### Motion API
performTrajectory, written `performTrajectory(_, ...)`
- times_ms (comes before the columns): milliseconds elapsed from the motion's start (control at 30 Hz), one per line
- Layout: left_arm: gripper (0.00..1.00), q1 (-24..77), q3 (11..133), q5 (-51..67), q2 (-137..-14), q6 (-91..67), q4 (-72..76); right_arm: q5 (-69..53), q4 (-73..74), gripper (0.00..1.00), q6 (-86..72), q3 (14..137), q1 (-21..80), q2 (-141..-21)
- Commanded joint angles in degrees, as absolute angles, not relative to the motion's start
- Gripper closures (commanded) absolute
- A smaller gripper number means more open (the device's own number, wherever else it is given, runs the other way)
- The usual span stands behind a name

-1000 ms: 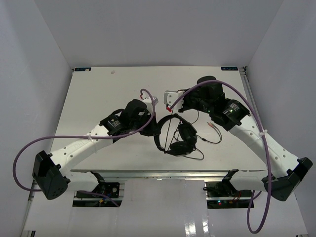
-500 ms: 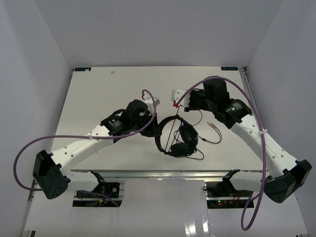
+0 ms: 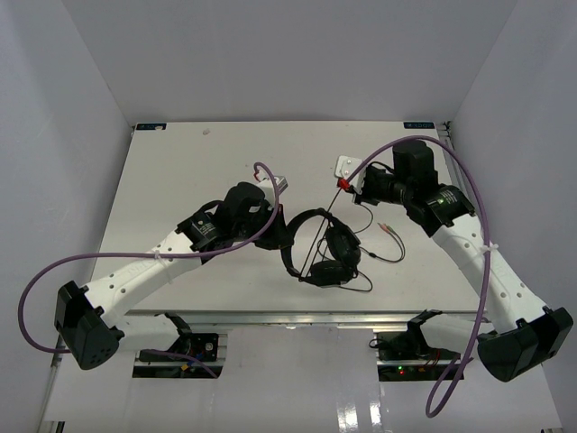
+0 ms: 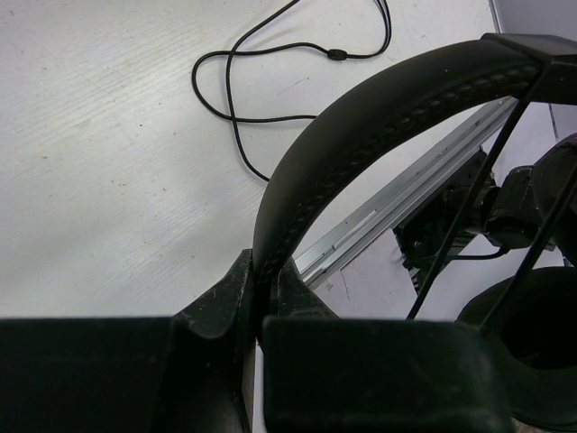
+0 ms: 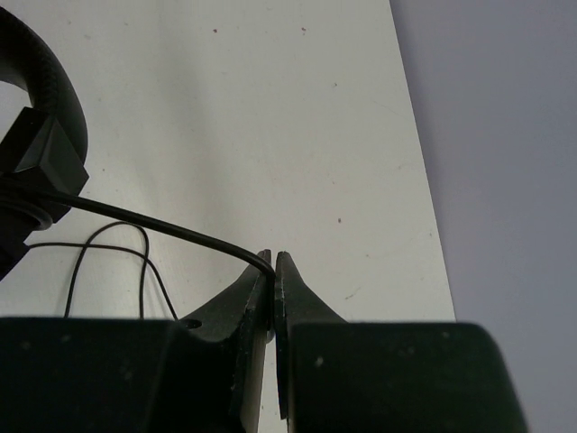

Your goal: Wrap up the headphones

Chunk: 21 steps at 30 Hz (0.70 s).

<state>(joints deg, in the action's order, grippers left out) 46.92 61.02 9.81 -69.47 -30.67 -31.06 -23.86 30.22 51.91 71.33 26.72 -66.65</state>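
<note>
The black headphones (image 3: 323, 245) are held in mid-table, earcups toward the right. My left gripper (image 3: 281, 231) is shut on the arched headband (image 4: 379, 117), which rises from between its fingers (image 4: 266, 290); one earcup (image 4: 532, 334) shows at the lower right. My right gripper (image 3: 346, 177) is up and behind the headset, shut on the thin black cord (image 5: 153, 220), which enters its fingertips (image 5: 273, 267). The cord runs taut from there down to the headset (image 3: 323, 236). Loose cord loops (image 4: 270, 81) and the pinkish plugs (image 3: 388, 228) lie on the table to the right.
The white table (image 3: 180, 171) is walled on three sides. A metal rail (image 3: 270, 316) runs along the front edge. Purple robot cables (image 3: 455, 171) arc over both arms. In the right wrist view the table's right edge (image 5: 424, 180) is close by.
My right gripper has moved right and down with the cord in it, drawing the cord straighter over the headset. My left gripper still holds the headband in about the same place.
</note>
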Motion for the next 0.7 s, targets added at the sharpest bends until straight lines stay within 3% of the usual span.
performTrajectory(0,1.0,47.5,63.8,10.8,-67.9,-30.3,-31.6,-28.1,27.5,0.92,48.1,73.0,25.2,-65.1)
performTrajectory(433,1.0,47.5,66.8,13.8,-66.4,-31.1,-31.0,-31.0,24.9,0.92,45.1,68.0,23.9,-66.7)
performTrajectory(667,1.0,47.5,70.4,11.8,-63.5,-32.3,-31.5,-42.5,22.3,0.92,38.4,67.0,22.1,-69.0)
